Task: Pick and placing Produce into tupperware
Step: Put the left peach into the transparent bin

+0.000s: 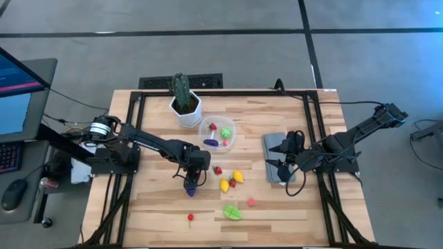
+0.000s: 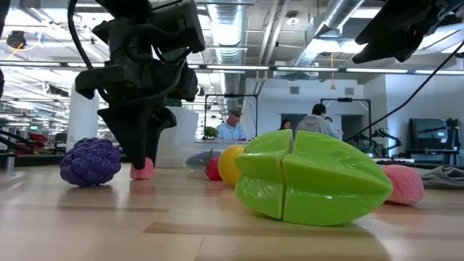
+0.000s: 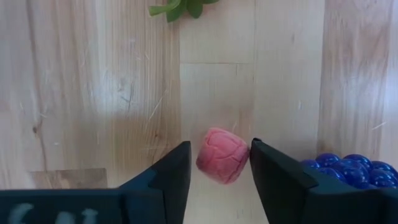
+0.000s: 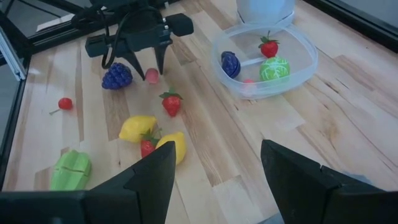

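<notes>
My left gripper [image 3: 221, 155] is open and points down at the table, left of the middle. A small pink produce piece [image 3: 222, 163] rests on the wood between its fingers; the low view shows the piece [image 2: 143, 170] under the gripper [image 2: 141, 156]. Purple grapes [image 1: 190, 189] lie just beside it. The clear round tupperware [image 1: 206, 126] stands farther back and holds a strawberry, a green piece and a purple piece [image 4: 230, 63]. My right gripper [image 4: 217, 155] is open and waits above the grey cloth [image 1: 271, 149]. My left gripper comes from above with one finger on each side of the pink piece, which sits on the table. One finger [image 3: 267, 168] lies right at the piece's edge [image 3: 246, 155]. Whether it touches I cannot tell. A narrow gap shows at the other finger.
More produce lies toward the near edge: a strawberry [image 1: 217, 169], two yellow pieces [image 1: 237, 177], a green starfruit [image 1: 232, 212], a pink piece [image 1: 250, 201] and a cherry [image 1: 190, 217]. The white pot with the cactus [image 1: 185, 104] stands behind the tupperware.
</notes>
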### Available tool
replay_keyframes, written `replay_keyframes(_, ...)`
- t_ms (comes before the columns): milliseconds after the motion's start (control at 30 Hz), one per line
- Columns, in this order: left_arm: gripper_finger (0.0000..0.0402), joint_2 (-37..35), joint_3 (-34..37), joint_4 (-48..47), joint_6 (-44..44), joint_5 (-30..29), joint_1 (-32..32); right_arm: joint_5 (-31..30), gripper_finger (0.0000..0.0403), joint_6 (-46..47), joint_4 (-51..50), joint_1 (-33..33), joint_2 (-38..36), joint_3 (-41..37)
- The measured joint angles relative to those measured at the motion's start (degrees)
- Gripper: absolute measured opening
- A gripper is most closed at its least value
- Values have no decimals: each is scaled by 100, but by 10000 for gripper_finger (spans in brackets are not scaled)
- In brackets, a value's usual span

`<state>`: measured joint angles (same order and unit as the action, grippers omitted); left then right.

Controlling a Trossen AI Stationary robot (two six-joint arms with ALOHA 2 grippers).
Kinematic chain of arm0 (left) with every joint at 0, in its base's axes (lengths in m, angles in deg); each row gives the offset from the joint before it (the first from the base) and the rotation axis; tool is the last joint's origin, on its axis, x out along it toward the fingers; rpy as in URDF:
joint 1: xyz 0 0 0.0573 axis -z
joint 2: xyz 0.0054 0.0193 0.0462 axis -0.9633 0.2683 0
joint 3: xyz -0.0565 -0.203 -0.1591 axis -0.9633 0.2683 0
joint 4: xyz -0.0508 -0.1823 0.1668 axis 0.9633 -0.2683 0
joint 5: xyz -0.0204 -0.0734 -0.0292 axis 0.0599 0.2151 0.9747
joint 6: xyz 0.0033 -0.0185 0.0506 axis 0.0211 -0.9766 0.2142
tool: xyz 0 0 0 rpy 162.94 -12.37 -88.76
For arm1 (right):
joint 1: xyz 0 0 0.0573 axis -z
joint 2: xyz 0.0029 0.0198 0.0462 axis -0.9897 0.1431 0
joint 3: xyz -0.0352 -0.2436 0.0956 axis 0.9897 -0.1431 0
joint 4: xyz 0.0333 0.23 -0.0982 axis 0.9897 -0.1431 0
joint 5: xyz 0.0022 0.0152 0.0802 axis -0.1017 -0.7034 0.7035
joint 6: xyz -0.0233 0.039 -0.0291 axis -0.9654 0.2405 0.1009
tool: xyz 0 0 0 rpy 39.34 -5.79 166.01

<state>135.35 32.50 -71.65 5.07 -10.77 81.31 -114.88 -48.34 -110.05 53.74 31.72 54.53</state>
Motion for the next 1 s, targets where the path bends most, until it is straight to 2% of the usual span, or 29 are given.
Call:
replay_keyframes(500,111,0,0,0,13,-30,2,0,260,0,1,0,0,0)
replay_keyframes(1000,89,-2,-69,41,-4,-50,-11,0,260,0,1,0,0,0)
